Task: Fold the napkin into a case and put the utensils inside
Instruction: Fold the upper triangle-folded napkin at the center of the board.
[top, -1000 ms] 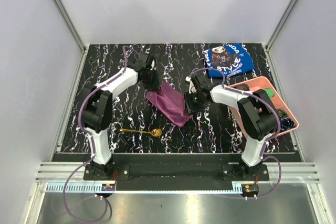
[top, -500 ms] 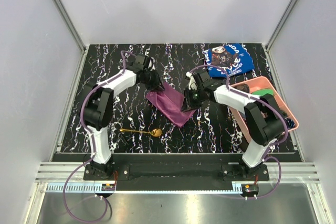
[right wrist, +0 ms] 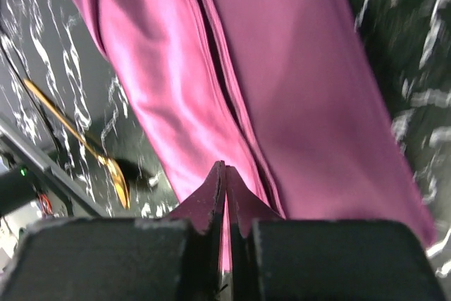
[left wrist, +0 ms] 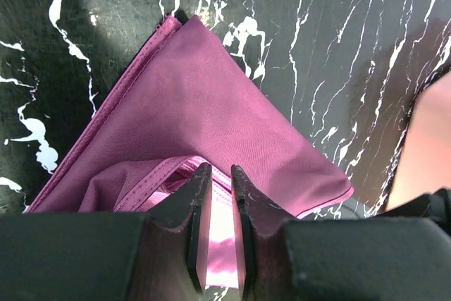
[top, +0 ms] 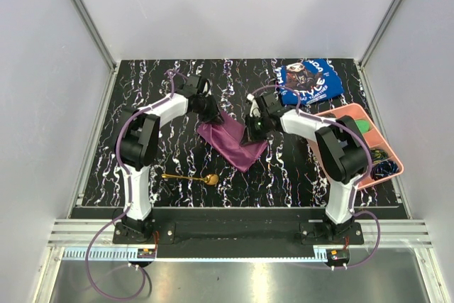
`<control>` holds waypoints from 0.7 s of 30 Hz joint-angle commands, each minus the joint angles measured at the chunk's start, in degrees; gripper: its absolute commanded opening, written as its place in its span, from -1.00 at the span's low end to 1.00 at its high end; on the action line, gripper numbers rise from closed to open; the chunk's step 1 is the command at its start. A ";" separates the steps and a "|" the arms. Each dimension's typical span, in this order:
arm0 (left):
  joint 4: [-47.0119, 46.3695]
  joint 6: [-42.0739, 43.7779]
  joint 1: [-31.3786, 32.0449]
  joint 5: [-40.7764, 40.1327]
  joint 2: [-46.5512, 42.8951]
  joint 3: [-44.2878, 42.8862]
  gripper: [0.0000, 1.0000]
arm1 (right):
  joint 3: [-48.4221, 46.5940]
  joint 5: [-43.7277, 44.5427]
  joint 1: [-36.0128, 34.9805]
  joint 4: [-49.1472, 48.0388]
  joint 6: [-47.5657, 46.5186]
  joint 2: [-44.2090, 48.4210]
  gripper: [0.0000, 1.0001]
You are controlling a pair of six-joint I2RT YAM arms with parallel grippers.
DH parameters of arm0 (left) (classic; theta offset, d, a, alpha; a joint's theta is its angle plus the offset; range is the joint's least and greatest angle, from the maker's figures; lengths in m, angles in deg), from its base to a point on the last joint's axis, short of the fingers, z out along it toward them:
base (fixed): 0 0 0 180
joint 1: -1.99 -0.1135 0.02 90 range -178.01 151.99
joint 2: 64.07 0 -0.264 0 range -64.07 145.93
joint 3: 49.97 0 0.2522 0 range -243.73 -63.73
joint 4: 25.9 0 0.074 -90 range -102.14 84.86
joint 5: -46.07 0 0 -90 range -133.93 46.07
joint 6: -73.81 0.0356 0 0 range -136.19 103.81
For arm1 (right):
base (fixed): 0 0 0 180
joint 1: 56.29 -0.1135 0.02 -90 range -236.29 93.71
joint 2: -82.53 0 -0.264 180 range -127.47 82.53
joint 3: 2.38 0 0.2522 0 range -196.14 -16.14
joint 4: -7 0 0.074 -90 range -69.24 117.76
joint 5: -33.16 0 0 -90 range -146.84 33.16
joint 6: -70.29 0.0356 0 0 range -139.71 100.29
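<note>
The plum-purple napkin (top: 230, 143) lies folded in a layered band at mid-table. My left gripper (top: 211, 113) sits at its far corner. In the left wrist view the gripper (left wrist: 217, 170) is closed to a narrow gap on a raised hemmed layer of the napkin (left wrist: 211, 96). My right gripper (top: 252, 133) is at the napkin's right edge. In the right wrist view the gripper (right wrist: 225, 168) is shut tight over the napkin (right wrist: 303, 68), with nothing in it. The gold spoon (top: 190, 177) lies near-left of the cloth on the table and also shows in the right wrist view (right wrist: 113, 174).
A blue cloth with white lettering (top: 309, 80) lies at the far right. A pink compartment tray (top: 340, 114) with small items stands at the right edge. The table is black marble-patterned, walled by white panels.
My right gripper has moved up and to the left along the napkin's right edge. My left gripper has stayed at the far corner.
</note>
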 commanded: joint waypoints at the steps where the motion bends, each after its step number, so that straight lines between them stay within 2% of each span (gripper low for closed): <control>1: -1.58 0.54 -0.05 -1.10 0.52 -2.32 -0.61 | -6.43 0.69 0.58 -2.29 0.86 -2.82 -0.94; 15: 2.02 2.47 -0.14 -3.83 2.28 -3.90 -0.69 | -20.14 -0.28 0.58 -5.37 3.51 -16.00 -1.00; 21: 6.15 4.93 -0.14 -8.65 2.63 -5.49 -0.74 | -21.64 6.04 0.58 -5.28 3.86 -17.86 -1.00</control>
